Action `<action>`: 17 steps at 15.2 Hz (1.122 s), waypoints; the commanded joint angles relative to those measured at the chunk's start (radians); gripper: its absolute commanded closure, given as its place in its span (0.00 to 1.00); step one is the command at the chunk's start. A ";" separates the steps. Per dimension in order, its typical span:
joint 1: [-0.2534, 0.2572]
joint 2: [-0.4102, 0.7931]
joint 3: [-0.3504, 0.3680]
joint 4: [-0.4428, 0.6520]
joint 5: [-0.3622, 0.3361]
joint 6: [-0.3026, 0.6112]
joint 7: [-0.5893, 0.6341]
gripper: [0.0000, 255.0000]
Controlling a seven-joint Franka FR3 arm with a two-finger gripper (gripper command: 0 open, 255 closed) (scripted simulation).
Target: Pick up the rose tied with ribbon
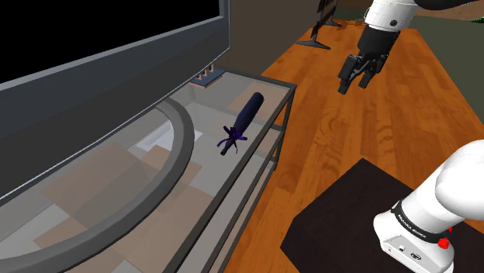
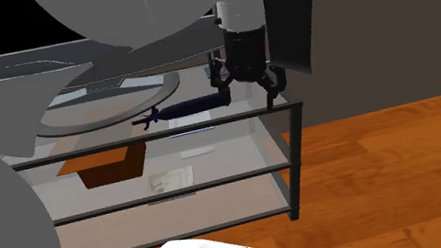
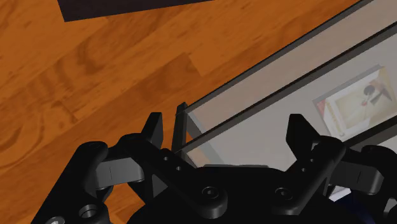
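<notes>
The rose (image 1: 247,115) is a dark navy roll with a purple ribbon (image 1: 229,139) tied at its near end. It lies on the glass top of the TV stand (image 1: 267,87), close to the front edge. My gripper (image 1: 354,85) hangs open over the wooden floor, off the stand's far corner and to the shoulder view's right of the rose. In the second exterior view the rose (image 2: 192,106) lies flat with its ribbon (image 2: 151,118) pointing away from my gripper (image 2: 248,95), which hangs just beyond its other end. Nothing sits between the fingers (image 3: 153,130), and the stand's corner post (image 3: 181,124) lies below them.
A large TV (image 1: 101,70) with a curved grey base (image 1: 174,147) takes up most of the stand's top. A brown box (image 2: 109,166) and a flat printed sheet (image 2: 173,181) sit on the lower shelves. My dark base box (image 1: 349,221) stands on the wooden floor (image 1: 349,132).
</notes>
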 commanded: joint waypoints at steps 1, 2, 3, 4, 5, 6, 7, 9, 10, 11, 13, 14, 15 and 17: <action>0.000 0.000 0.000 0.000 0.000 0.000 0.000 0.00; 0.001 0.009 0.027 -0.001 0.015 0.015 0.045 0.00; 0.001 0.021 0.055 0.000 0.029 0.030 0.091 0.00; 0.001 0.035 0.083 0.003 0.042 0.046 0.136 0.00; 0.000 0.050 0.110 0.008 0.055 0.062 0.181 0.00; -0.001 0.068 0.138 0.015 0.066 0.079 0.226 0.00; -0.003 0.088 0.165 0.024 0.075 0.095 0.271 0.00; -0.009 0.133 0.220 0.047 0.090 0.127 0.361 0.00; -0.014 0.158 0.247 0.061 0.094 0.144 0.407 0.00; -0.018 0.186 0.274 0.077 0.097 0.159 0.453 0.00; -0.031 0.245 0.328 0.115 0.095 0.190 0.546 0.00; -0.038 0.277 0.355 0.136 0.091 0.204 0.594 0.00; -0.046 0.310 0.382 0.159 0.084 0.218 0.642 0.00; -0.064 0.383 0.435 0.211 0.060 0.242 0.741 0.00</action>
